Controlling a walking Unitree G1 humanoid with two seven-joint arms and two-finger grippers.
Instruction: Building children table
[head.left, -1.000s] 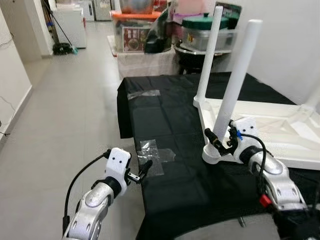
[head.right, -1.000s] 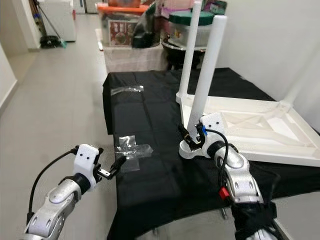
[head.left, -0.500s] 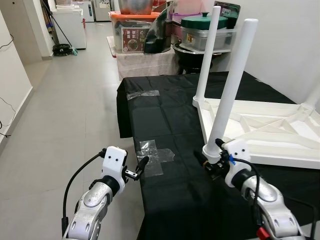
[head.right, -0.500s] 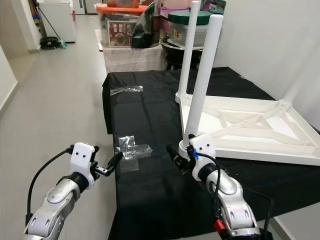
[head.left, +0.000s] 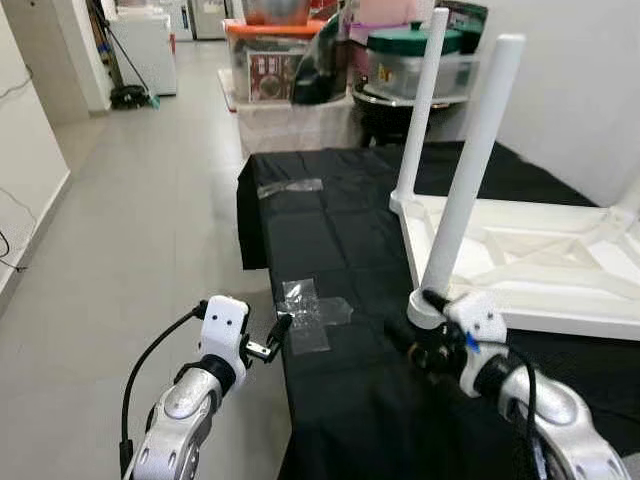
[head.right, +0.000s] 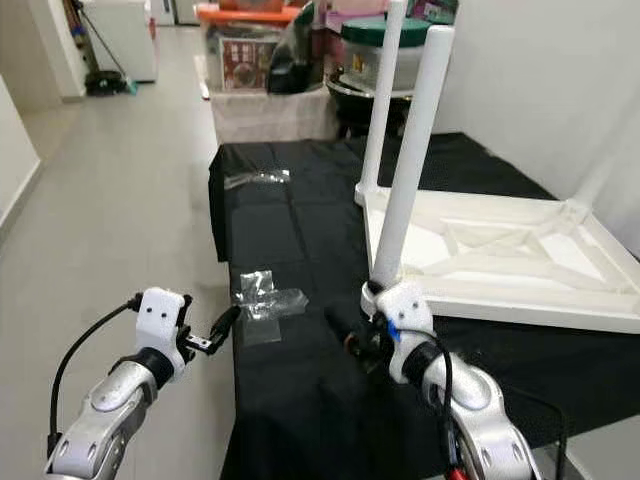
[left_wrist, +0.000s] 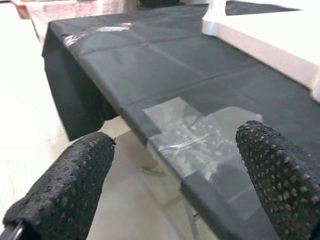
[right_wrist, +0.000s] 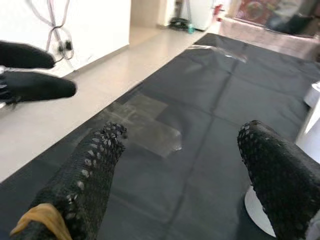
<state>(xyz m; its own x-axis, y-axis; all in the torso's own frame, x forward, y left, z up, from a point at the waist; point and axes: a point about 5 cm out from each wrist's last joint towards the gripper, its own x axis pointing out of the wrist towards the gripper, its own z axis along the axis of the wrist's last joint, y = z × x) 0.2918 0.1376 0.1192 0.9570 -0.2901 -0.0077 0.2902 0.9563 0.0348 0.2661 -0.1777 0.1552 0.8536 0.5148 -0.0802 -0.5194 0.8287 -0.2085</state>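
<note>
Right gripper (head.left: 412, 338): since a second ago it has come off the near table leg (head.left: 468, 165) and drawn back; it now sits just beside that leg's foot, over the black cloth (head.left: 345, 240), fingers spread wide, nothing held.

Children's table (head.left: 545, 262): white, lying upside down on the black cloth, underside ribs showing. Near table leg stands upright at the corner closest to the robot; a second leg (head.left: 420, 105) stands upright at the farther corner on the same side.

Clear tape patch (head.left: 305, 305): stuck to the cloth, on the robot's left of the near table leg, close to the cloth's edge. A second tape strip (head.left: 288, 186) lies farther back on the cloth.

Left gripper (head.left: 277, 332): hovers off the cloth's edge, just beside the clear tape patch, fingers (left_wrist: 70, 190) wide apart and empty.

Background, beyond the children's table: storage boxes and a green-lidded container (head.left: 412, 60); grey tiled floor (head.left: 150, 210) on the robot's left of the cloth.
</note>
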